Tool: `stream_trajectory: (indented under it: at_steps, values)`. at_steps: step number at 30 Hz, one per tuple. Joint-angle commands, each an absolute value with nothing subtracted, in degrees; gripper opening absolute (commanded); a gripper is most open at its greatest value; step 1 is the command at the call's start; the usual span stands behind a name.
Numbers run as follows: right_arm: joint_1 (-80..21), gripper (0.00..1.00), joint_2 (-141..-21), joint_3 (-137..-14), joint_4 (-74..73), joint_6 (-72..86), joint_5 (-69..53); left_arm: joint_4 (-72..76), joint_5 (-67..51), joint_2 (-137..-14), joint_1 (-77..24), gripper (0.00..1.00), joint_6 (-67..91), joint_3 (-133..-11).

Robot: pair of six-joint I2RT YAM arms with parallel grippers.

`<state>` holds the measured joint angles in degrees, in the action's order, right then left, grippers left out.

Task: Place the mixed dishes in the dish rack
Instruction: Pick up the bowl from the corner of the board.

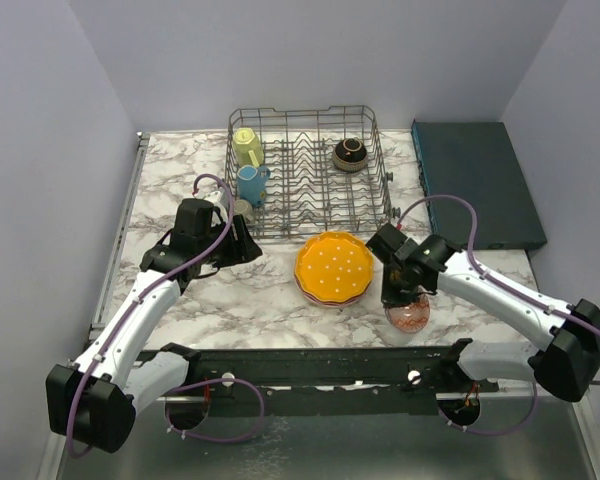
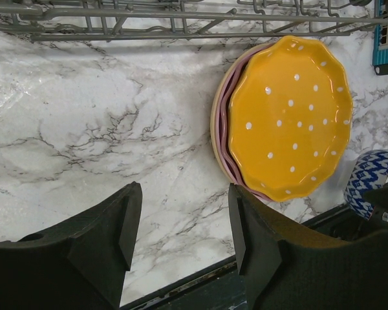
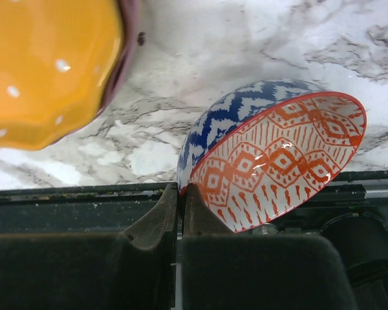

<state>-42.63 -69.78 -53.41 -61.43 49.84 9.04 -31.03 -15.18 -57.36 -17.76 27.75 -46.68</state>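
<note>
The small bowl [image 3: 278, 161], blue-white zigzag outside and red-patterned inside, is tilting on its side over the near right of the marble table [image 1: 270, 300], just right of the orange plate [image 1: 335, 265]; the right gripper [image 3: 180, 190] is pinching its rim tightly; the left gripper [image 2: 184, 219] is hanging wide, holding nothing.

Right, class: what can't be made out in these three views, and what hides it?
- Top view: the patterned bowl, partly under the right fingers.
- Top view: plates beneath the orange plate; count unclear.
- Left wrist view: dish rack, cut off by the top edge.
- Top view: dark bowl pattern, too small.
</note>
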Motion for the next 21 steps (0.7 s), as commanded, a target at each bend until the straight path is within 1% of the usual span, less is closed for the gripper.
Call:
stream_trajectory:
  at_steps: [1,5,12,21]
  values:
    - [-48.0,0.01,-72.4,-57.7,-63.8,49.1,12.5,-31.2,-16.4,-57.8,-18.0,0.62,27.0,-46.9]
    - [-54.0,0.0,-74.6,-60.5,-63.7,47.7,14.8,-31.1,-16.5,-57.9,-18.0,0.62,27.0,-47.0]
    - [-60.3,0.01,-76.6,-64.2,-60.4,41.2,15.1,-31.0,-17.9,-58.1,-18.0,0.62,26.9,-47.0]
    - [-72.6,0.0,-86.1,-73.5,-61.7,33.0,23.1,-30.4,-20.4,-57.7,-18.0,0.62,26.8,-46.6]
